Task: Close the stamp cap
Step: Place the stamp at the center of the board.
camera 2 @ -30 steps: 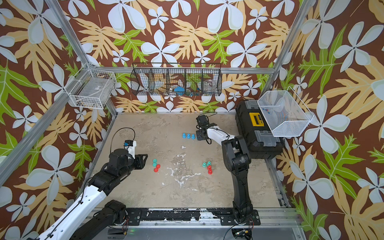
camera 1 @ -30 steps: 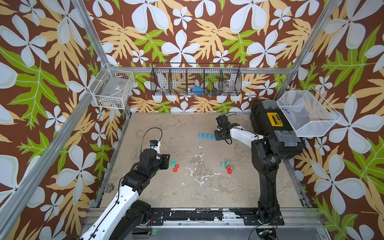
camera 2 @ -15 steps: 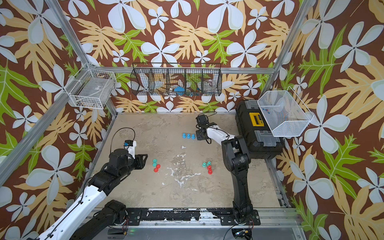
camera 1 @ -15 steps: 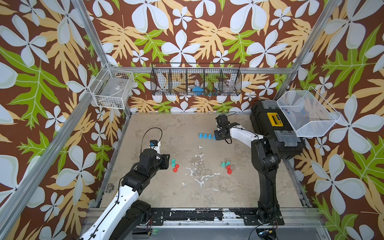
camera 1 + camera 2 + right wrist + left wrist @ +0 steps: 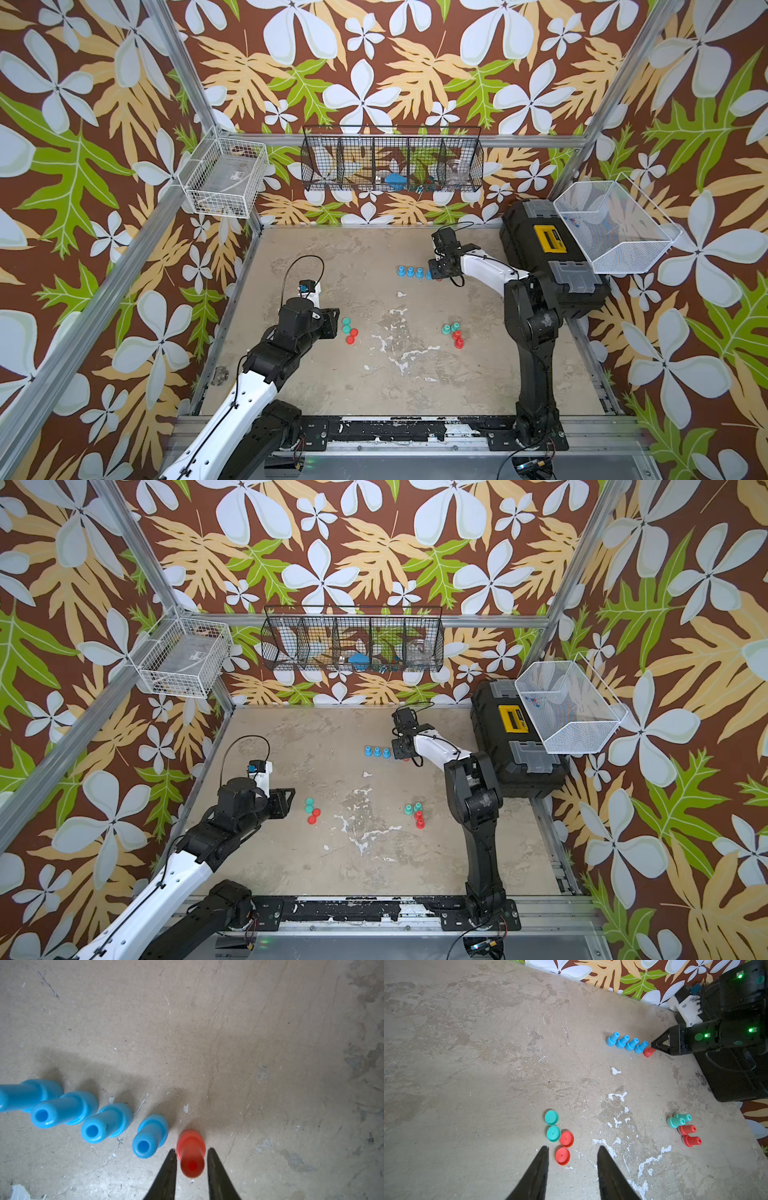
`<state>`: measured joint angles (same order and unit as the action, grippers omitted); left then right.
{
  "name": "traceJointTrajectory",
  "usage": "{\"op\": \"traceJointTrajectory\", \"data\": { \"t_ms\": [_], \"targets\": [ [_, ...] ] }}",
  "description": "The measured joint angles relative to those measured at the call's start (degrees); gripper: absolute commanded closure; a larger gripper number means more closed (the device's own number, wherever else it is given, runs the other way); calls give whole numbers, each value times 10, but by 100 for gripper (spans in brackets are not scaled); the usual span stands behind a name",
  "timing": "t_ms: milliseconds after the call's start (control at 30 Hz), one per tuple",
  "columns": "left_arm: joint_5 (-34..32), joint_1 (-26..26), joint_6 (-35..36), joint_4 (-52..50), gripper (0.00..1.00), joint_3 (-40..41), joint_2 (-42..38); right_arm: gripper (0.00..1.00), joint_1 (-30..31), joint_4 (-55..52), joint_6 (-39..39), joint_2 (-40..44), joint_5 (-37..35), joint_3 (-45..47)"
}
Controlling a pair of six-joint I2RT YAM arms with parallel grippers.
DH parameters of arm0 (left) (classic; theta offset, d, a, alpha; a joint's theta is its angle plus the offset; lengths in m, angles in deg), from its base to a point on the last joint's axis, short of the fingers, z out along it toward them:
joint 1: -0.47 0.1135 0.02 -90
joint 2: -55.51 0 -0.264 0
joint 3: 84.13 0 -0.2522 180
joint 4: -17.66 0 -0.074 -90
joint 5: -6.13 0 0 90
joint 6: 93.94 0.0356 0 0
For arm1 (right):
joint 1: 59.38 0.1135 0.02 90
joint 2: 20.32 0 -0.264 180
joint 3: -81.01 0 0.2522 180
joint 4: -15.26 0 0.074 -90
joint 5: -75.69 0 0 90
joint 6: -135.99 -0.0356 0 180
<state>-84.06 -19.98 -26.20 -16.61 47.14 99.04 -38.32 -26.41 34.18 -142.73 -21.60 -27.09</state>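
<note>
A red stamp stands upright on the table at the end of a row of several blue stamps. My right gripper straddles its handle, fingers a little apart from it on both sides, open. In a top view the right gripper is at the back, next to the blue stamps. Two teal caps and two red caps lie flat near the left side. My left gripper is open and holds nothing, with the nearest red cap just ahead of its tips. The left gripper also shows in a top view.
Two teal and two red stamps stand in a cluster at mid-right. A black toolbox sits along the right edge with a white mesh bin above it. A black wire basket and a white one hang on the walls.
The right gripper's fingers have parted slightly from the red stamp's handle. Neither arm has visibly moved.
</note>
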Motion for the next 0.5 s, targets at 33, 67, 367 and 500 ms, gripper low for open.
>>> {"op": "traceJointTrajectory", "data": {
  "t_ms": [33, 67, 367, 500],
  "targets": [
    [0, 0, 0, 0, 58, 0, 0, 72, 0, -1, 0, 4, 0, 2],
    [0, 0, 0, 0, 58, 0, 0, 72, 0, -4, 0, 10, 0, 3],
    [-9, 0, 0, 0, 58, 0, 4, 70, 20, -7, -2, 148, -1, 63],
    [-11, 0, 0, -1, 58, 0, 12, 69, 55, 7, -3, 263, -1, 156]
  ]
}}
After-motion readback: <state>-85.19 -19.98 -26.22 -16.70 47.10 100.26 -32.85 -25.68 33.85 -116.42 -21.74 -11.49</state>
